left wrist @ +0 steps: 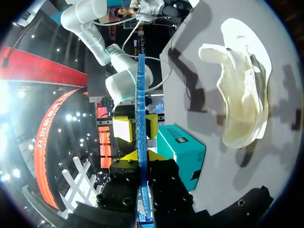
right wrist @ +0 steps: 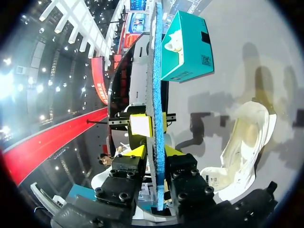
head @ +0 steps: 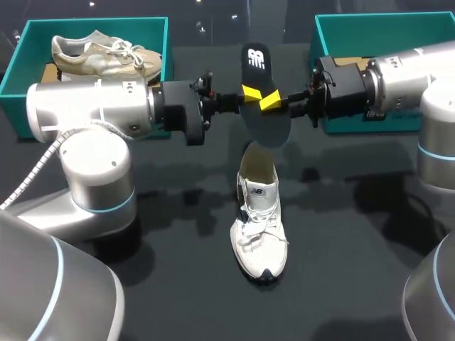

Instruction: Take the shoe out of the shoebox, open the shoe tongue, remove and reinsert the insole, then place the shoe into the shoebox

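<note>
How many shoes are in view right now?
2: a white shoe on the table centre; a beige shoe in the left shoebox. Part of the right shoebox is hidden.

L arm (head: 92, 106) & R arm (head: 405, 74) meet mid-table w/ thin dark insole (head: 264, 106) pinched btwn them, blocking approach from above to white lace-up sneaker (head: 260, 227). Black tabletop (head: 341, 241) either side of sneaker is open. Teal cardboard box (head: 20, 64) back-L, twin box (head: 323, 35) back-R.
</note>
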Controlling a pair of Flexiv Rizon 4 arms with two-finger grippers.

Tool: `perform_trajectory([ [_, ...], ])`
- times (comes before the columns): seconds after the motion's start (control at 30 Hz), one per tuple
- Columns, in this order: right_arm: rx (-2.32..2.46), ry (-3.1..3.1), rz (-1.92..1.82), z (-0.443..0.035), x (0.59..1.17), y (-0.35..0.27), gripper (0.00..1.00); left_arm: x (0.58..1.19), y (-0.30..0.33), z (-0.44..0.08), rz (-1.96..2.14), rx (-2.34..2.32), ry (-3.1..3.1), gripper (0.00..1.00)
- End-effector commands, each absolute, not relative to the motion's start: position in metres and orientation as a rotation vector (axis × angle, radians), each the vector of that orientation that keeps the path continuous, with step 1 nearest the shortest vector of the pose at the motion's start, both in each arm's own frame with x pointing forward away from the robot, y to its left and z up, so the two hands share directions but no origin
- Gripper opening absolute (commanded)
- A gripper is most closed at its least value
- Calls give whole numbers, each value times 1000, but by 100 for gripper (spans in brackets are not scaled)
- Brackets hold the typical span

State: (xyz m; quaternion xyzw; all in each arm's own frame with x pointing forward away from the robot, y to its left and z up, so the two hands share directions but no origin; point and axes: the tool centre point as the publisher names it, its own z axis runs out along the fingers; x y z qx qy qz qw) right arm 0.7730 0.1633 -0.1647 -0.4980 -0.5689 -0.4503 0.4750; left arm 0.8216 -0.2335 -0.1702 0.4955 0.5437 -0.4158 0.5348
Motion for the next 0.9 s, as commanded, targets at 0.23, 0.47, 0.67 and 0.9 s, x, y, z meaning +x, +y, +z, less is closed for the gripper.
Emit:
perform_trajectory([
  [0.23,-1209,-1388,-1111,-166,771,165,0,826,-239,-172,-981,1181,1292,0],
  [0.47,-1187,-1394,-1138,-169,774,160,0,818,-222,-169,-1027,1198,1386,100],
  [0.67,-1183,-1404,-1161,-175,780,149,0,813,-178,-170,-1077,1173,1671,100],
  [0.9,-1176,-1403,-1170,-179,785,146,0,812,-164,-175,-1047,1203,1802,100],
])
